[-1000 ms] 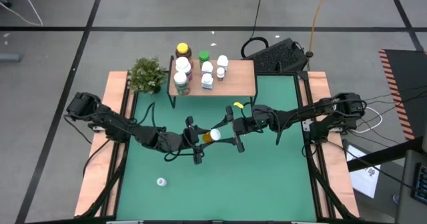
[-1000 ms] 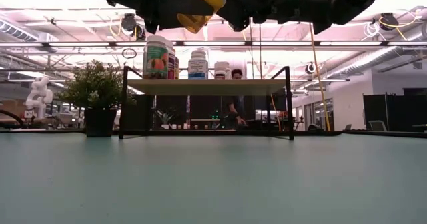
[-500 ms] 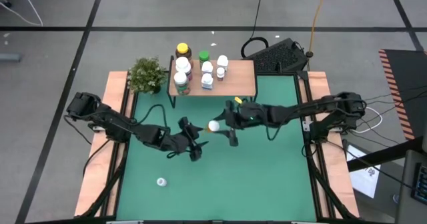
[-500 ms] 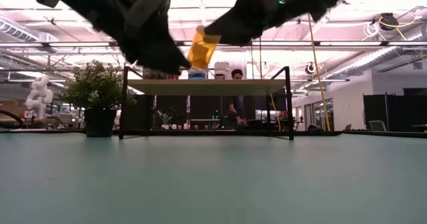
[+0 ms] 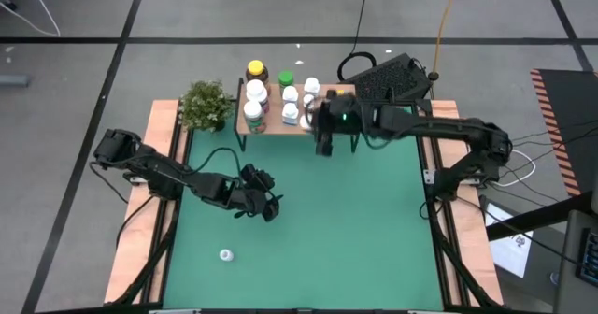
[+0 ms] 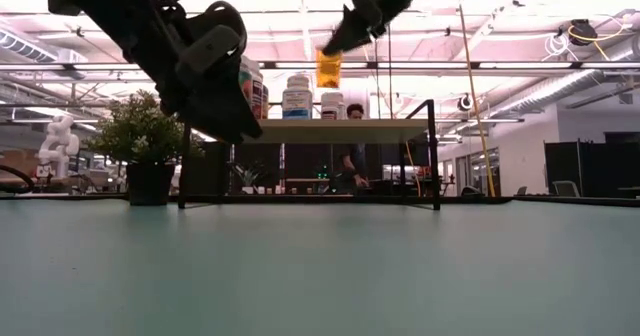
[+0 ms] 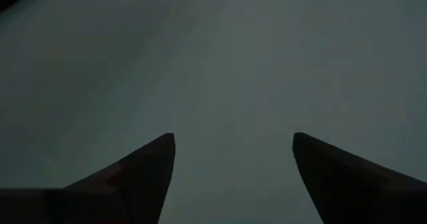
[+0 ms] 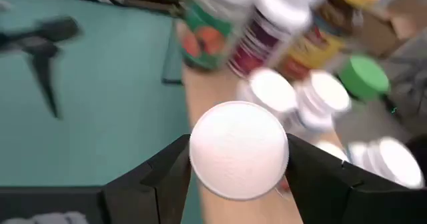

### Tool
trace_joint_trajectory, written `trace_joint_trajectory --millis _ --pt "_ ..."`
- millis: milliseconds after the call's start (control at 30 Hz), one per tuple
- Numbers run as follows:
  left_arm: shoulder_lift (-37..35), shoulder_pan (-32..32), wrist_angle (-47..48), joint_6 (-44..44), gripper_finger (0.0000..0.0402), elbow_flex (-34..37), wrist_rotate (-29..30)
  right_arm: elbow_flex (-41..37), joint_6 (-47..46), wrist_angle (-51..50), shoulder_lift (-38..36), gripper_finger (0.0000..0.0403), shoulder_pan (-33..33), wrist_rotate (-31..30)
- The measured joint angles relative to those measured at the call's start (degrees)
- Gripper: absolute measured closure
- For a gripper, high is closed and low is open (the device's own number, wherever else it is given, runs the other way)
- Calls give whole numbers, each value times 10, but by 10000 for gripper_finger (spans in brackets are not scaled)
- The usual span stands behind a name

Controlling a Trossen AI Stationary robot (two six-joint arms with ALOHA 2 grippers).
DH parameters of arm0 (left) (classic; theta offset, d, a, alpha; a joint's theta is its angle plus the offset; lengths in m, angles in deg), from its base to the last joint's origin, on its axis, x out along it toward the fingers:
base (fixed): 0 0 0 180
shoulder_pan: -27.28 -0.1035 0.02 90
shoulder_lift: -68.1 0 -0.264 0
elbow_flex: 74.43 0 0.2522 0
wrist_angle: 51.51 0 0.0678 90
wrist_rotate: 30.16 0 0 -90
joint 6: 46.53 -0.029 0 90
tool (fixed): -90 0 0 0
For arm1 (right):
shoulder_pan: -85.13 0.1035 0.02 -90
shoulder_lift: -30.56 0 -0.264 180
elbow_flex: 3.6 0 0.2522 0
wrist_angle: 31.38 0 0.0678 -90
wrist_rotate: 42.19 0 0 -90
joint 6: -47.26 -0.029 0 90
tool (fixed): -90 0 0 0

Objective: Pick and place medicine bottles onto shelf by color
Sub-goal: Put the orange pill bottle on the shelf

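An amber bottle with a white cap (image 8: 239,159) is what you have clamped between the right gripper (image 5: 324,135)'s two fingers, and in the low view that bottle (image 6: 329,66) hangs upright in the air above the shelf (image 6: 320,129), clear of its light wood top. Your right arm reaches in from the table's right edge, stretched long across the back of the green table (image 5: 364,221), its wrist over the shelf (image 5: 344,116) by the front edge. The bottles already standing there (image 5: 280,97) crowd the shelf's left half: white-capped ones, a yellow-capped one (image 5: 255,68) and a green-capped one (image 5: 285,77) along the back edge. Your right wrist view looks down on the held cap with those bottles just beyond it. Your left arm comes in from the table's left edge, bent low, and its left gripper (image 5: 266,205) hovers over bare green surface left of centre, fingers (image 7: 133,177) spread apart and holding nothing. One small white bottle (image 5: 225,254) lies alone near the table's front left corner. A potted plant (image 5: 206,105) stands at the back left corner, just beside the shelf.
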Motion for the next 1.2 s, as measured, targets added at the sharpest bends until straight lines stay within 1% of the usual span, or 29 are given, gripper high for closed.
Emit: trace_joint_trajectory --millis 167,267,433,567,767,967,1200 --pt "0 5 0 0 97 0 0 3 -27 -27 2 193 -72 96" --pt "0 3 -5 -7 95 0 0 4 -32 -31 13 193 -93 115" --pt "0 -2 -16 -12 100 0 0 4 -31 -26 18 193 -113 118" --pt "0 -6 -18 -12 102 0 0 2 -33 -35 30 193 -117 119" --pt "0 -6 -19 -11 102 0 0 4 -36 -10 57 193 -117 133" --pt "0 -3 -16 -10 99 0 0 4 -37 0 62 192 -117 133" --pt "0 3 -10 -10 100 0 0 3 -46 1 57 173 -120 132"
